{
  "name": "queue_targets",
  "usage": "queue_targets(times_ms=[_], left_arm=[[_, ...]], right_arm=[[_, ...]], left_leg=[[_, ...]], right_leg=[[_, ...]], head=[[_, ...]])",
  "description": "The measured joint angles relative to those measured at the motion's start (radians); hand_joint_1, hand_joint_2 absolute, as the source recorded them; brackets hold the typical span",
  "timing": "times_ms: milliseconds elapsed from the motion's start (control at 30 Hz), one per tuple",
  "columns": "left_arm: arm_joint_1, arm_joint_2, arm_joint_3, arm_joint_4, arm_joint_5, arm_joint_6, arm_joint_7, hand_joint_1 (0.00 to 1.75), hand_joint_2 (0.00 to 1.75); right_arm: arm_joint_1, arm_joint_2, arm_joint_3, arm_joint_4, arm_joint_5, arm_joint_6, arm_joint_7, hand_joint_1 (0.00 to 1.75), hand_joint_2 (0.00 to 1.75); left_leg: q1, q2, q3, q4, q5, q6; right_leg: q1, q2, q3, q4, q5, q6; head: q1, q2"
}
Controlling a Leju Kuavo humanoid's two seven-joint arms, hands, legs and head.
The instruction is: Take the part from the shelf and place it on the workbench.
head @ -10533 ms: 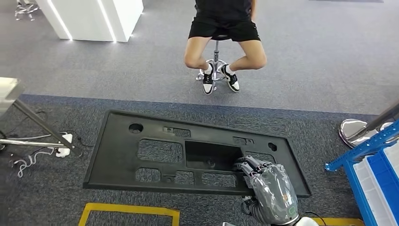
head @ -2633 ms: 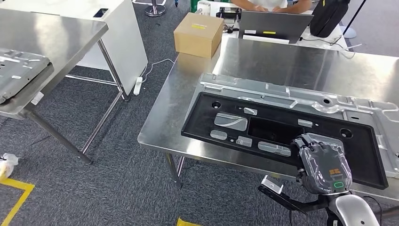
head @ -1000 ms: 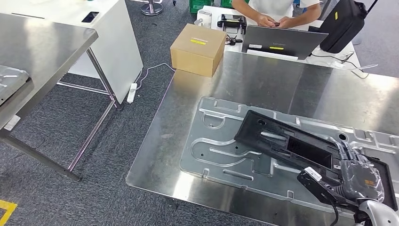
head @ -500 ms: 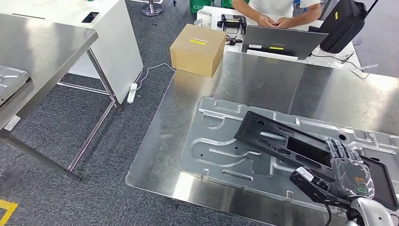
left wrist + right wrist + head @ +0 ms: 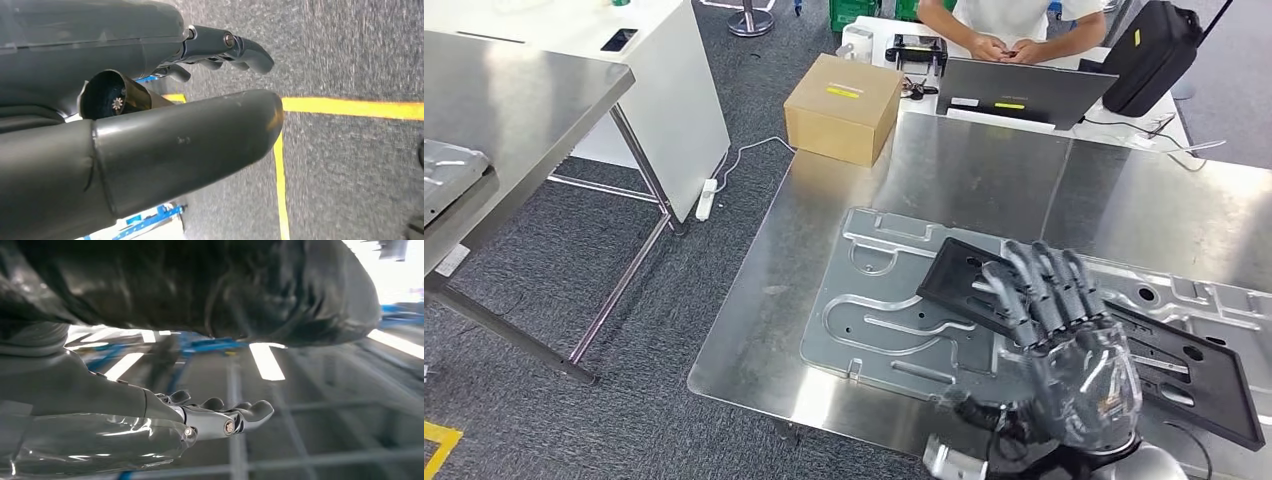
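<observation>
The black part lies flat on the grey metal panel on the counter, towards its right side. The right hand is raised above it, fingers spread, holding nothing. Placement appears complete. The left hand hangs over carpet, apparently empty.

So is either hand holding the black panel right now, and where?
No. The right hand is open above the black panel, which lies on the workbench. The left hand holds nothing.
</observation>
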Motion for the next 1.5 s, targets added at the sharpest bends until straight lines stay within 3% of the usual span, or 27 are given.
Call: queue_targets(times_ms=[67,167,200,267,333,367,400,433,533,600,700,767,833,867,900,933,1000,1067,1100,1167,1233,1300,1367,1400,1433,1500], left_arm=[[0.001,0.003,-0.009,0.003,0.0,0.005,0.0,0.0,0.0],[0.003,0.006,-0.018,0.007,0.0,0.009,0.001,0.0,0.0],[0.004,0.007,-0.02,0.008,0.0,0.009,0.001,0.0,0.0],[0.006,0.009,-0.023,0.01,0.0,0.01,0.001,0.0,0.0],[0.005,0.011,-0.025,0.014,0.0,0.012,0.001,0.0,0.0],[0.005,0.013,-0.025,0.016,0.0,0.014,0.001,0.0,0.0],[0.005,0.014,-0.025,0.019,0.0,0.017,0.0,0.0,0.0],[0.005,0.015,-0.025,0.022,0.0,0.02,0.0,0.0,0.0],[0.003,0.019,-0.025,0.03,0.0,0.03,-0.002,0.0,0.0],[0.001,0.021,-0.025,0.033,0.0,0.038,-0.005,0.0,0.0],[-0.003,0.021,-0.024,0.04,0.0,0.048,-0.008,0.0,0.0],[-0.006,0.021,-0.023,0.045,0.0,0.054,-0.008,0.0,0.0],[-0.008,0.022,-0.022,0.05,0.0,0.062,-0.008,0.0,0.0],[-0.009,0.022,-0.021,0.052,0.0,0.066,-0.008,0.0,0.0],[-0.009,0.022,-0.02,0.055,0.0,0.069,-0.007,0.0,0.0],[-0.009,0.021,-0.019,0.056,0.0,0.07,-0.006,0.0,0.0],[-0.01,0.016,-0.019,0.056,0.0,0.058,-0.002,0.0,0.0],[-0.007,0.006,-0.019,0.049,0.0,0.038,0.003,0.0,0.0],[-0.005,0.001,-0.019,0.045,0.0,0.032,0.005,0.0,0.0],[-0.004,-0.004,-0.018,0.039,0.0,0.026,0.008,0.0,0.0],[-0.005,-0.006,-0.018,0.037,0.0,0.025,0.01,0.0,0.0],[-0.005,-0.007,-0.018,0.036,0.0,0.025,0.012,0.0,0.0],[-0.005,-0.007,-0.019,0.036,0.0,0.025,0.015,0.0,0.0],[-0.005,-0.007,-0.019,0.036,0.0,0.025,0.016,0.0,0.0],[-0.006,-0.007,-0.02,0.036,0.0,0.026,0.016,0.0,0.0],[-0.008,-0.007,-0.022,0.036,0.0,0.028,0.016,0.0,0.0]], right_arm=[[-0.001,-0.018,0.068,-0.013,0.004,-0.005,0.008,0.0,0.0],[-0.008,-0.034,0.135,-0.026,0.004,-0.011,0.014,0.0,0.0],[-0.01,-0.038,0.15,-0.028,0.005,-0.011,0.015,0.0,0.0],[-0.011,-0.043,0.17,-0.031,0.0,-0.011,0.016,0.0,0.0],[-0.011,-0.047,0.184,-0.033,-0.02,-0.005,0.016,0.0,0.0],[-0.009,-0.049,0.192,-0.033,-0.038,0.002,0.015,0.0,0.0],[-0.006,-0.05,0.2,-0.032,-0.059,0.012,0.015,0.0,0.0],[0.0,-0.051,0.207,-0.031,-0.08,0.023,0.015,0.0,0.0],[0.025,-0.049,0.219,-0.02,-0.157,0.067,0.024,0.0,0.0],[0.046,-0.032,0.22,-0.007,-0.24,0.141,0.033,0.0,0.0],[0.064,0.018,0.215,0.019,-0.358,0.276,0.053,0.0,0.0],[0.077,0.048,0.209,0.048,-0.408,0.329,0.07,0.0,0.0],[0.098,0.078,0.196,0.087,-0.442,0.363,0.095,0.0,0.0],[0.109,0.093,0.185,0.107,-0.455,0.375,0.11,0.0,0.0],[0.122,0.106,0.17,0.126,-0.469,0.383,0.124,0.0,0.0],[0.141,0.119,0.15,0.146,-0.487,0.381,0.132,0.0,0.0],[0.208,0.143,0.103,0.192,-0.522,0.346,0.124,0.0,0.0],[0.289,0.167,0.053,0.247,-0.539,0.304,0.096,0.0,0.0],[0.32,0.178,0.032,0.272,-0.54,0.296,0.085,0.0,0.0],[0.362,0.199,-0.004,0.31,-0.534,0.301,0.069,0.0,0.0],[0.382,0.225,-0.035,0.33,-0.518,0.323,0.062,0.0,0.0],[0.393,0.258,-0.073,0.352,-0.481,0.357,0.061,0.0,0.0],[0.401,0.298,-0.129,0.388,-0.414,0.39,0.05,0.0,0.0],[0.402,0.32,-0.166,0.414,-0.371,0.403,0.033,0.0,0.0],[0.4,0.342,-0.207,0.443,-0.331,0.411,0.01,0.0,0.0],[0.393,0.388,-0.3,0.502,-0.273,0.42,-0.031,0.0,0.0]], left_leg=[[0.001,-0.004,-0.009,0.014,-0.002,-0.015],[0.001,-0.006,-0.02,0.022,0.004,-0.037],[0.002,-0.005,-0.027,0.032,-0.006,-0.043],[0.006,-0.002,-0.056,0.103,-0.07,-0.053],[0.007,-0.001,-0.094,0.223,-0.153,-0.06],[0.007,-0.001,-0.102,0.269,-0.175,-0.062],[0.007,-0.001,-0.095,0.282,-0.176,-0.061],[0.007,-0.001,-0.067,0.257,-0.16,-0.058],[0.0,-0.001,0.072,0.054,-0.1,-0.037],[-0.007,0.0,0.107,-0.014,-0.089,-0.03],[-0.006,0.004,0.096,-0.036,-0.06,-0.017],[-0.001,0.01,0.08,-0.054,-0.031,-0.003],[-0.003,0.012,0.055,-0.054,-0.009,0.003],[-0.004,0.013,0.041,-0.051,0.0,0.003],[-0.005,0.013,0.026,-0.047,0.008,0.002],[-0.004,0.014,0.011,-0.04,0.014,0.0],[-0.003,0.012,-0.016,-0.021,0.022,-0.005],[-0.004,0.007,-0.033,-0.002,0.027,-0.013],[-0.005,0.005,-0.038,0.003,0.03,-0.019],[-0.007,0.005,-0.042,0.006,0.039,-0.032],[-0.004,0.005,-0.054,0.026,0.014,-0.045],[0.001,0.005,-0.081,0.114,-0.076,-0.057],[0.006,0.006,-0.104,0.235,-0.156,-0.066],[0.007,0.006,-0.102,0.273,-0.164,-0.069],[0.008,0.006,-0.085,0.276,-0.148,-0.07],[0.01,0.005,0.0,0.184,-0.093,-0.065]], right_leg=[[0.004,0.006,0.025,-0.061,0.02,-0.01],[0.008,0.009,0.008,-0.062,0.027,-0.04],[0.008,0.008,0.001,-0.061,0.034,-0.05],[0.007,0.004,-0.014,-0.064,0.048,-0.066],[0.011,-0.001,-0.033,-0.063,0.061,-0.072],[0.014,-0.004,-0.042,-0.062,0.067,-0.073],[0.016,-0.006,-0.05,-0.061,0.073,-0.073],[0.018,-0.007,-0.058,-0.06,0.079,-0.073],[0.023,-0.008,-0.073,-0.06,0.098,-0.067],[0.022,-0.009,-0.076,-0.064,0.111,-0.057],[0.022,-0.009,-0.081,-0.069,0.122,-0.039],[0.022,-0.005,-0.1,-0.02,0.059,-0.032],[0.02,-0.002,-0.129,0.092,-0.037,-0.028],[0.018,-0.002,-0.137,0.143,-0.062,-0.025],[0.018,-0.002,-0.131,0.17,-0.065,-0.022],[0.017,-0.002,-0.109,0.164,-0.047,-0.02],[0.014,-0.003,-0.019,0.055,-0.005,-0.02],[0.018,-0.003,0.058,-0.061,0.0,-0.027],[0.021,-0.002,0.071,-0.087,-0.007,-0.033],[0.023,0.0,0.063,-0.091,0.001,-0.048],[0.019,-0.002,0.047,-0.094,0.017,-0.064],[0.017,-0.007,0.025,-0.096,0.036,-0.076],[0.017,-0.009,-0.001,-0.094,0.056,-0.078],[0.018,-0.01,-0.014,-0.093,0.067,-0.077],[0.018,-0.011,-0.028,-0.091,0.077,-0.075],[0.017,-0.011,-0.054,-0.085,0.096,-0.069]], head=[[0.0,0.0],[-0.001,0.0],[-0.001,0.0],[-0.002,0.0],[-0.002,0.0],[-0.002,0.0],[-0.002,0.0],[-0.002,0.0],[-0.002,0.0],[-0.002,0.0],[-0.002,0.0],[0.0,0.0],[0.001,0.0],[0.001,0.0],[0.001,0.0],[0.001,0.0],[0.001,0.0],[0.001,0.0],[0.001,0.0],[0.001,0.0],[0.001,0.0],[0.0,0.0],[0.0,0.0],[0.0,0.0],[0.0,0.0],[0.0,0.0]])
